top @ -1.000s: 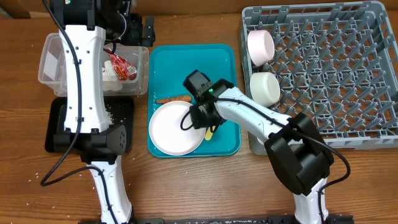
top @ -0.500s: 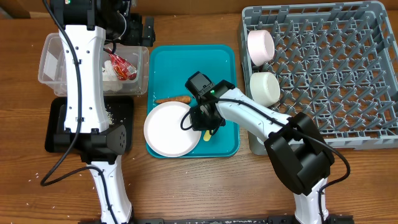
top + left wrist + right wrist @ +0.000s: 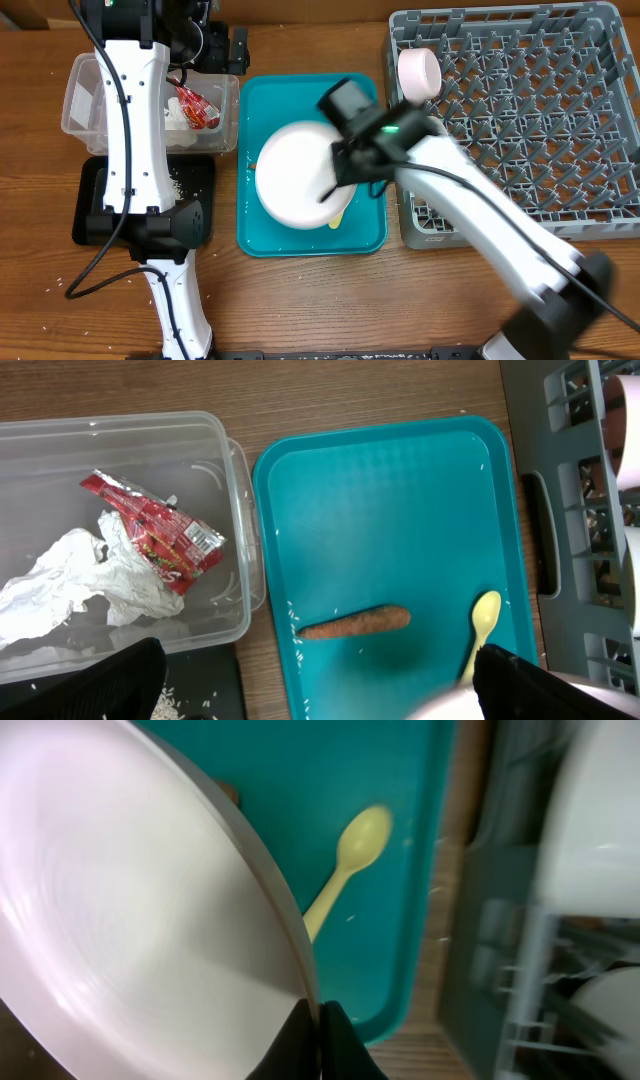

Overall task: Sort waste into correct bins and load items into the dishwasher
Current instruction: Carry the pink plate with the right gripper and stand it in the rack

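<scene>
1. Overhead, top left: the tub (image 3: 85, 100) holds the wrapper (image 3: 197, 106) and the paper (image 3: 178, 120), both at its right end.
2. The black tray (image 3: 92, 185) sits just below the tub, with rice (image 3: 188, 178) scattered at its right end. The left arm (image 3: 135, 120) crosses over both bins and blocks your view of their middles.
3. The teal tray (image 3: 300, 90) is between the bins and the rack (image 3: 540, 100). Left wrist view shows the stick (image 3: 355, 622) lying crosswise on it and the spoon (image 3: 481, 628) just to the stick's right. A few grains are around them.
4. The plate (image 3: 298, 185) is tilted over the teal tray. The right gripper (image 3: 318, 1028) is clamped on its rim, with both fingers (image 3: 345, 1052) pinching the edge. From overhead the plate hides the stick and most of the spoon.
5. The left gripper (image 3: 318, 658) has its fingers (image 3: 115, 685) spread wide and holds nothing. It hangs over the tub's right end and the teal tray.
6. A pink bowl (image 3: 420, 70) lies on its side at the rack's top-left corner. The right arm (image 3: 470, 210), blurred, covers the rack's near-left part. Right wrist view shows only a blurred white shape there, so you can't tell what it is.
7. The table (image 3: 300, 300) is wood, with a few loose grains (image 3: 68, 288) near the left arm's base.
</scene>
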Controlling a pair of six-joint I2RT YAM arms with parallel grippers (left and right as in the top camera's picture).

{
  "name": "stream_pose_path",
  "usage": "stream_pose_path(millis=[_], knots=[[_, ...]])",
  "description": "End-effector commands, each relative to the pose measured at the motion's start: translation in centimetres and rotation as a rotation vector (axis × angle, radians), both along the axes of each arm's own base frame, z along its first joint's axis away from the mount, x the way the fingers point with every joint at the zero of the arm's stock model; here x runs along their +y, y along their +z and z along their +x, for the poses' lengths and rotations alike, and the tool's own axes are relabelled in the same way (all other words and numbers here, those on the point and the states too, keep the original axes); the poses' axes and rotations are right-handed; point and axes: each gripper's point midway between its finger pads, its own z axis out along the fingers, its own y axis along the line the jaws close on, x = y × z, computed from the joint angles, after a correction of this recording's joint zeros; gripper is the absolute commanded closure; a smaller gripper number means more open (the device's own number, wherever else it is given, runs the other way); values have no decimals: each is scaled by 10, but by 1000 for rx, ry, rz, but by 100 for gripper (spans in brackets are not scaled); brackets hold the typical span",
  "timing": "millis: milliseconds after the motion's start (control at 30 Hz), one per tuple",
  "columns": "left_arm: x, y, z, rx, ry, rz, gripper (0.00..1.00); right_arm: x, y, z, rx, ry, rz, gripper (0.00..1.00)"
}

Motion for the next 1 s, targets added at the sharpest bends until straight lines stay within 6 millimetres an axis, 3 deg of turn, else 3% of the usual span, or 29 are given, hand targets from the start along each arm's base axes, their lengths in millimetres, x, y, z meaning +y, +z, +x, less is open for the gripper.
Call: stream_pose_path(millis=[0,233,467,633,967], knots=[[-3,8,-1,-24,-8,-8,0,-70,72,27,-288,-208,-116,96],[-3,8,-1,-24,-8,-8,0,-206,135,46,-571,-592,-500,96],[-4,8,-1,-24,-9,-8,0,-284,150,62,-654,-841,-717,96],[-4,8,-1,-24,-10,-8,0,-306,133,89,-629,-862,-775,96],[-4,8,-1,-24,-10,-8,0,-317,55,164,-577,-811,-895,96]])
